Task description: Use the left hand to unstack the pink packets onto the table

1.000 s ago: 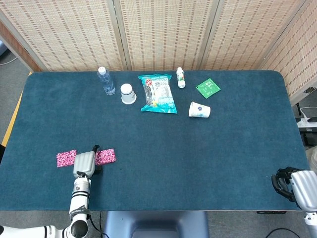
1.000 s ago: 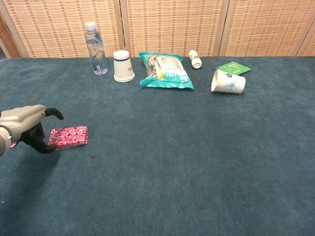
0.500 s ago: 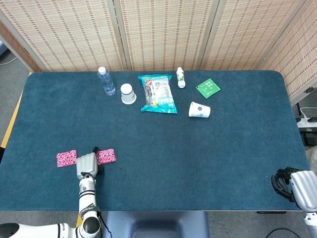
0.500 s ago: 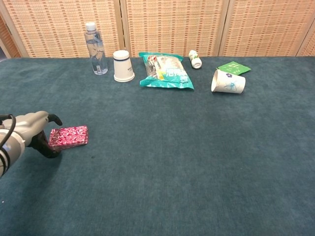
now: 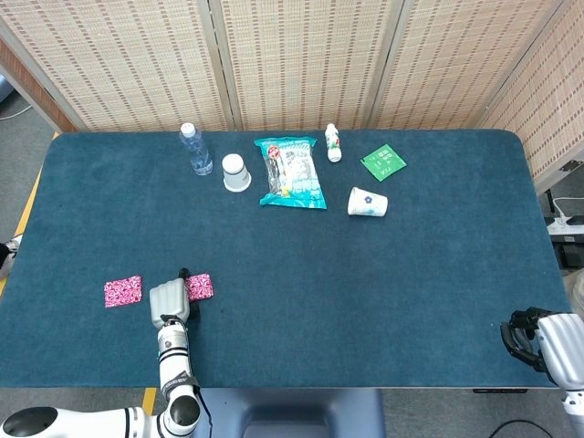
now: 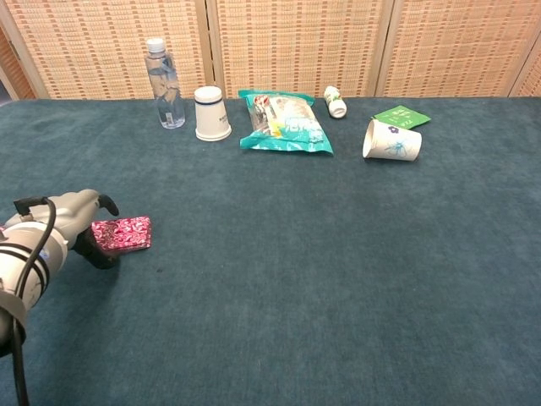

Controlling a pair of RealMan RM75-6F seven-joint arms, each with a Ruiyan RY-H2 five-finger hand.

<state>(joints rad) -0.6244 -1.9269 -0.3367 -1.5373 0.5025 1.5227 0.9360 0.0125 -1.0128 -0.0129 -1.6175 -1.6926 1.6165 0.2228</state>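
Two pink packets lie flat and apart near the table's front left. The left packet [image 5: 123, 291] lies clear of everything. The right packet [image 5: 200, 286] [image 6: 125, 233] has its left end covered by my left hand [image 5: 169, 297] [image 6: 80, 224]. That hand's thumb is raised above the packet and its dark fingers [image 6: 100, 255] touch the packet's left end; nothing is lifted. In the chest view my hand and arm hide the left packet. My right hand [image 5: 534, 336] hangs at the front right table edge with fingers curled in, holding nothing.
Along the far side stand a water bottle [image 5: 195, 150] and an upturned white cup [image 5: 235, 172]. Beside them lie a teal snack bag [image 5: 292, 172], a small white bottle [image 5: 333, 143], a green sachet [image 5: 383, 161] and a tipped paper cup [image 5: 367, 202].
My left hand has slid right from between the two packets onto the right packet's left end, and its forearm has moved right with it. Neither packet nor my right hand has moved.
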